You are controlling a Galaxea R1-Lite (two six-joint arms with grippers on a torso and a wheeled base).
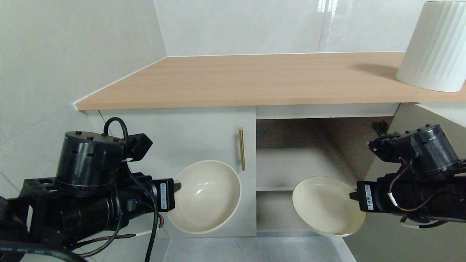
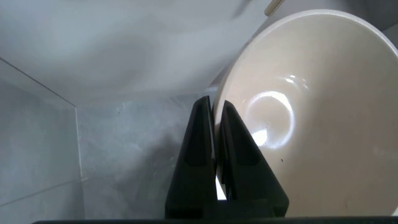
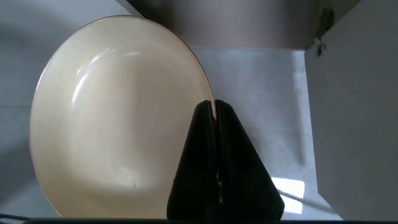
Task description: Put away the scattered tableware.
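The left gripper (image 2: 216, 107) has its fingers pinched tight on the rim of a deep cream bowl (image 2: 311, 118). The bowl hangs tilted in front of the closed door (image 1: 189, 134) of the cabinet (image 1: 327, 110), just beside the brass handle (image 1: 241, 149). The right gripper (image 3: 215, 107) likewise clamps the edge of a second cream bowl (image 3: 112, 118), low before the cabinet's open compartment (image 1: 313, 153). Such narrow rim holds could let either dish pivot or slip. The left bowl may strike the handle, and the right one may clip the shelf (image 1: 284, 165) edge.

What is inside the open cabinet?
A pale shelf and the back wall are visible inside the cabinet. The bowl, held by the right gripper, covers part of the lower compartment, so that part cannot be judged.
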